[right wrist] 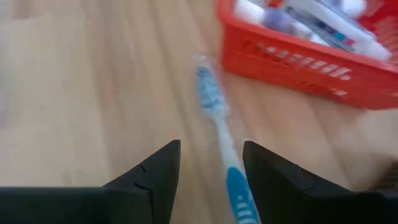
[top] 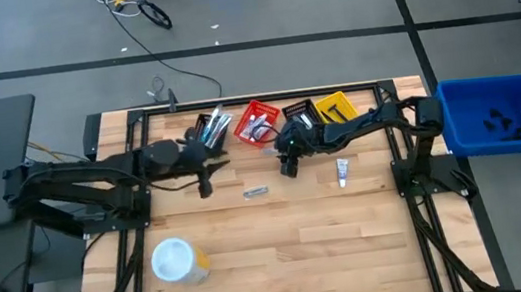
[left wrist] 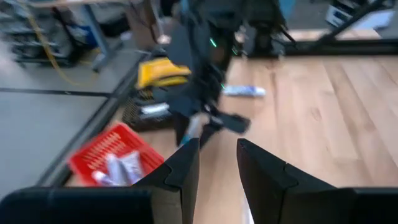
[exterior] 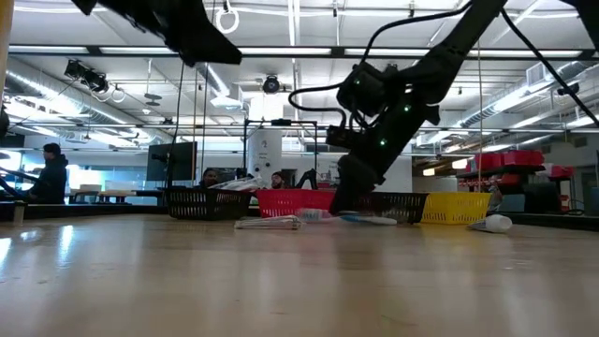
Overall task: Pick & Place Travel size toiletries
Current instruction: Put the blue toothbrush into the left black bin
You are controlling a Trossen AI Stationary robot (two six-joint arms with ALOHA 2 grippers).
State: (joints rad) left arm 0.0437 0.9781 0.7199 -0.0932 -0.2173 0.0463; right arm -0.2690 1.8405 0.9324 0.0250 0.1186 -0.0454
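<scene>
Right wrist view has my right gripper open over a blue-and-white plastic toothbrush lying on the wooden table beside the red mesh basket; left gripper open too, hovering nearby

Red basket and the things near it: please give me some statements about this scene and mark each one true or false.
1. The red basket holds toiletries. True.
2. A blue toothbrush lies on the table between the open fingers of the right gripper. True.
3. The tub stands inside the yellow basket. False: it stands on the table, at the near left, far from the baskets.
4. The left gripper holds a tube. False: it is open and empty.
5. A white tube lies on the table, outside the baskets. True.
</scene>
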